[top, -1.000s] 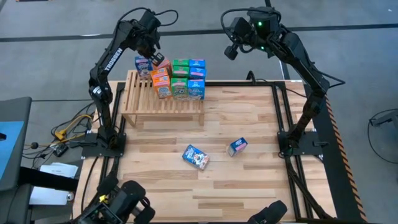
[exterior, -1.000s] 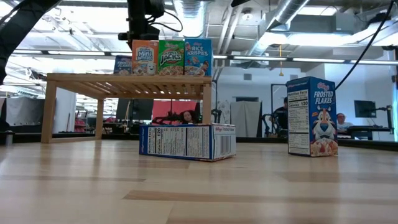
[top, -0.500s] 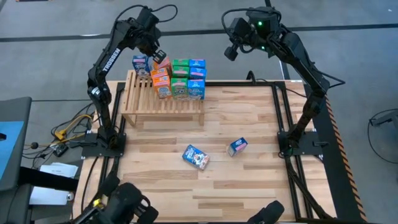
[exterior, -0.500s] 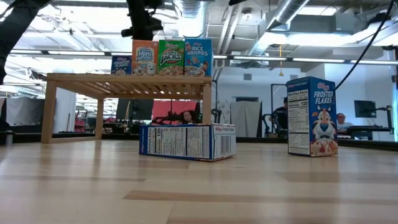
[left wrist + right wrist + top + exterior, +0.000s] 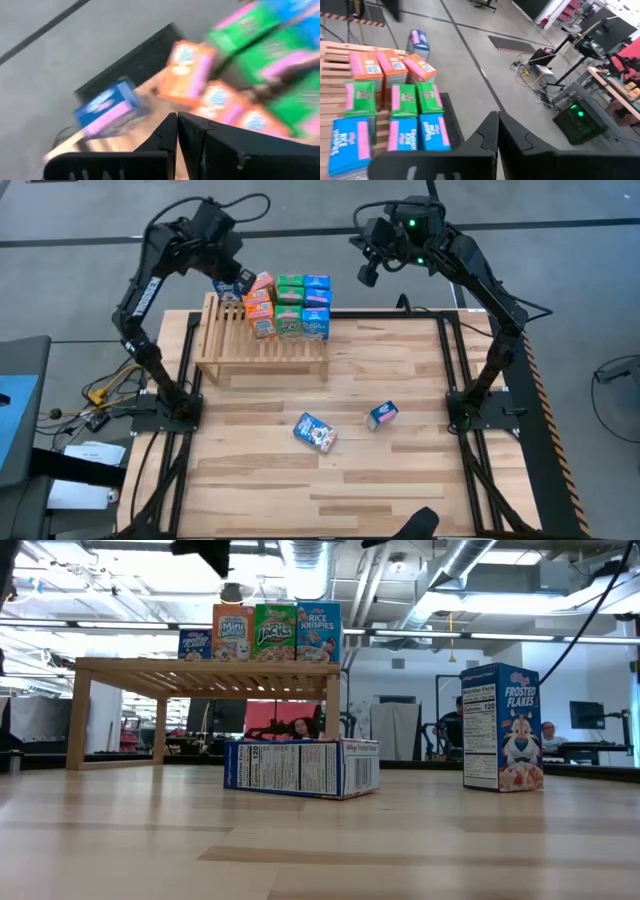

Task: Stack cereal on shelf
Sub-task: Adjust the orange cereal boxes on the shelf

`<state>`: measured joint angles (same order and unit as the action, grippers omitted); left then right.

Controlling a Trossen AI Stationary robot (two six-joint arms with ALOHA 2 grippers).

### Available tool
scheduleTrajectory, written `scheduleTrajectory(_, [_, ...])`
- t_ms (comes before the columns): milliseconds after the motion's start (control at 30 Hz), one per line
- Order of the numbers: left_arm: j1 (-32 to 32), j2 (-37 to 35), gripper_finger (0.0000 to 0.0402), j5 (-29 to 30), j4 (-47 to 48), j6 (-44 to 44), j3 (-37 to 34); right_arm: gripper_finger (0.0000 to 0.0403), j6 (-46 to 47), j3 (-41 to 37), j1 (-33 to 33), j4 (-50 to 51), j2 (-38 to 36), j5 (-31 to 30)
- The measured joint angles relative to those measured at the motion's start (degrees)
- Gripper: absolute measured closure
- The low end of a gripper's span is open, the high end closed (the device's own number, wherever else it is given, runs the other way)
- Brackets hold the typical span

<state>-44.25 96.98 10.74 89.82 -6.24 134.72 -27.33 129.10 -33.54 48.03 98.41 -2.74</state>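
Note:
The shelf (image 5: 262, 343) stands at the table's far left. It bears rows of upright cereal boxes: orange (image 5: 258, 304), green (image 5: 290, 304) and blue (image 5: 316, 304). A single small blue box (image 5: 227, 284) stands on its base at the shelf's far left corner, and it also shows in the left wrist view (image 5: 107, 107). My left gripper (image 5: 236, 270) is moving, shut, well above the boxes, touching nothing. My right gripper (image 5: 366, 275) hangs shut in the air, right of the shelf, beyond the table's far edge. One box (image 5: 314, 431) lies flat on the table and another (image 5: 382, 415) stands upright.
In the low view the lying box (image 5: 300, 767) is in front of the shelf's right leg (image 5: 333, 715), and the Frosted Flakes box (image 5: 502, 727) stands to its right. Bare planks (image 5: 350, 490) fill the near half of the table. Dark frame rails (image 5: 455, 360) run along the table's right side.
My left gripper has risen and drawn back from the orange boxes toward the table's left, staying shut. In the low view it has gone up to the picture's top. The boxes on the shelf stand as before.

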Motion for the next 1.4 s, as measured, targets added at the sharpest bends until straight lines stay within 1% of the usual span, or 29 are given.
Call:
scheduleTrajectory(67, [2.0,-2.0,0.0401,-3.1,0.2,-1.3,-0.6,0.0377,0.0,0.0,-0.1,-0.2,0.0,0.0])
scheduleTrajectory(100, [2.7,-2.9,0.0401,-2.7,0.2,-1.5,-1.2,0.0377,0.0,0.0,-0.1,-0.1,0.0,0.0])
scheduleTrajectory(133, [3.3,-3.9,0.0401,-0.8,-0.1,-2.2,-2.7,0.0377,0.0,0.0,-0.2,0.0,0.0,0.0])
scheduleTrajectory(200, [4.1,-6.2,0.0401,2.7,0.2,-4.8,-7.9,0.0377,0.0,0.0,-0.4,0.0,0.0,0.0])
scheduleTrajectory(300, [4.2,-10.8,0.0401,4.2,-1.1,-9.1,-17.6,0.0377,-0.1,0.0,-0.3,0.0,0.0,0.0])
scheduleTrajectory(333, [4.2,-13.0,0.0401,3.3,-3.3,-10.0,-21.3,0.0377,-0.2,0.0,-0.4,0.0,0.0,0.0])
scheduleTrajectory(433, [4.2,-19.0,0.0401,0.5,-14.2,-11.6,-32.7,0.0377,-1.2,0.0,-0.6,-0.1,0.0,0.0])
scheduleTrajectory(533, [4.0,-22.9,0.0401,0.6,-23.6,-14.4,-42.9,0.0377,-1.2,0.0,-0.7,-0.1,0.0,0.0])
scheduleTrajectory(633, [3.0,-25.7,0.0401,0.8,-30.4,-16.8,-50.7,0.0377,-1.4,0.0,-1.0,-0.1,0.0,0.0])
scheduleTrajectory(700, [2.5,-26.1,0.0401,0.2,-33.9,-17.1,-54.4,0.0377,-1.3,0.0,-1.0,-0.1,0.0,0.0])
scheduleTrajectory(800, [2.0,-26.3,0.0401,0.0,-37.8,-18.1,-57.2,0.0377,-1.3,0.0,-1.2,-0.1,0.0,0.0])
scheduleTrajectory(967, [1.2,-25.6,0.0401,-3.0,-42.7,-18.5,-58.1,0.0377,-1.2,0.0,-1.2,0.0,0.0,0.0])
scheduleTrajectory(1267, [-1.4,-26.8,0.0401,-2.4,-42.8,-17.1,-57.8,0.0377,-1.5,0.0,-1.2,1.6,0.0,0.0])
scheduleTrajectory(1333, [-1.9,-27.2,0.0401,-3.6,-42.6,-17.4,-56.8,0.0377,-1.5,0.0,-1.2,1.6,0.0,0.0])
scheduleTrajectory(1400, [-2.0,-28.2,0.0401,-6.4,-41.9,-17.2,-55.3,0.0377,-1.5,0.0,-1.2,1.6,0.0,0.0])
